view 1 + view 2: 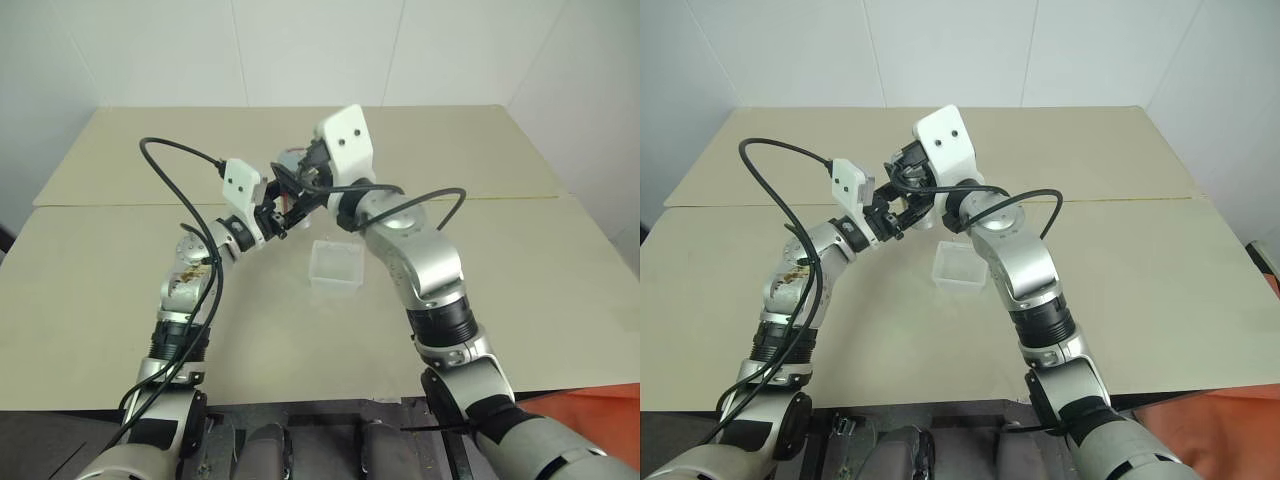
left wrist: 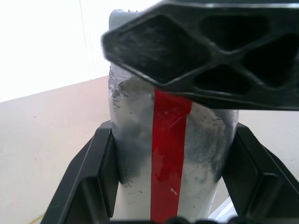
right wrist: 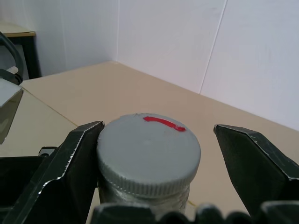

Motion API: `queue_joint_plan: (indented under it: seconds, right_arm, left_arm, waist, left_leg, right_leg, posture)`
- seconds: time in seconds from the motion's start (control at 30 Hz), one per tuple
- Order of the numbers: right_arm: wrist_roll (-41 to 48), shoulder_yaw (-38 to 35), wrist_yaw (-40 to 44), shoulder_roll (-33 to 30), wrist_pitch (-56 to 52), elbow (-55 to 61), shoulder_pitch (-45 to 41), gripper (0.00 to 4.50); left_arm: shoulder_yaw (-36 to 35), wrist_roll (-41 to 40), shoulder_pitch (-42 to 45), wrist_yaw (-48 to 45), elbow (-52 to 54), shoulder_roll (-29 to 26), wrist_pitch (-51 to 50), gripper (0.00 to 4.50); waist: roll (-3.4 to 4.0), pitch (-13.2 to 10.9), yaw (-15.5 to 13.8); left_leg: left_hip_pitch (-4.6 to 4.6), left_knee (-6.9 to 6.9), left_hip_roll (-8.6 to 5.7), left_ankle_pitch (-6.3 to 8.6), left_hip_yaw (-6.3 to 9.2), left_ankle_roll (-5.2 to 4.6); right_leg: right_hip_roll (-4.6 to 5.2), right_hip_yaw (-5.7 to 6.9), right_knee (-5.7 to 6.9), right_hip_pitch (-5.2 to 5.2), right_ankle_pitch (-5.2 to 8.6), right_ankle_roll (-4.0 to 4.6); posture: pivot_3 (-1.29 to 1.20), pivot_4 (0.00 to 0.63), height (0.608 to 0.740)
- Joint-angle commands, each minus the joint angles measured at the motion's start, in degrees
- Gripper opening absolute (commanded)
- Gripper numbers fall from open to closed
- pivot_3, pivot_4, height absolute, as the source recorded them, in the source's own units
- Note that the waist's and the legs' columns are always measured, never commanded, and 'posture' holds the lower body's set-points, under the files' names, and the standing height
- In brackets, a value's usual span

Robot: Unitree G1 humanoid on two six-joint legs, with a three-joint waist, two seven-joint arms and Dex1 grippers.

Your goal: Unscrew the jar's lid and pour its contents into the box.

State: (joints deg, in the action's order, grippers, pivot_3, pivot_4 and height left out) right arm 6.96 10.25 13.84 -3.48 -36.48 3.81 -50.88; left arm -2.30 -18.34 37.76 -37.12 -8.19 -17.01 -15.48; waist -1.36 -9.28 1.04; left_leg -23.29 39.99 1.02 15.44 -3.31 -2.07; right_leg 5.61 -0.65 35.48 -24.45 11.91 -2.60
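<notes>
Jar (image 2: 173,154) and lid (image 3: 148,156) are held up in the air over the worktop (image 1: 520,280), above and slightly behind the box (image 1: 337,268), which rests on the surface below the two arms. The left end effector (image 2: 168,186) is clamped shut on the jar's body, its black fingers (image 2: 100,177) pressed against both sides of the silvery wall beside the red stripe. The right end effector (image 3: 149,168) straddles the lid with its jaws wide: one finger touches the ribbed rim, the other stands clear of it with a visible gap.

The lid is not yet gripped, so a turn begun now would likely slip on the rim and loosen nothing. Closing off centre could push the jar sideways in the left grip or tilt it. Once the lid comes free, any tilt could spill the contents beside the box, whose walls are low and opening little wider than the jar.

Room is generous: bare worktop lies all round the box, its edges well away.
</notes>
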Motion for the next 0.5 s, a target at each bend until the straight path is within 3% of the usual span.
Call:
queue_joint_plan:
  seconds: [0.03,0.5]
  right_arm:
    - [-0.44,-2.21,-0.57,-1.27,-0.36,3.80,0.26,4.27]
    - [0.54,-3.29,-0.51,-3.10,-2.37,7.86,2.64,4.27]
  left_arm:
    - [-1.97,-1.21,1.15,0.59,1.60,-0.96,-0.48,2.66]
    - [-2.63,-2.35,0.63,0.21,1.72,-1.84,-1.29,2.66]
  waist:
    - [0.00,0.00,0.00]
    - [0.00,0.00,-0.02]
  left_leg:
    - [0.00,0.00,0.00,0.00,0.00,0.00]
    - [0.00,-0.01,0.00,0.01,0.01,-0.02]
  right_leg:
    - [0.00,0.00,0.00,0.00,0.00,0.00]
    - [0.00,0.00,0.00,0.00,0.00,0.00]
  posture:
    - [0.00,0.150,0.740]
    - [0.00,0.150,0.740]
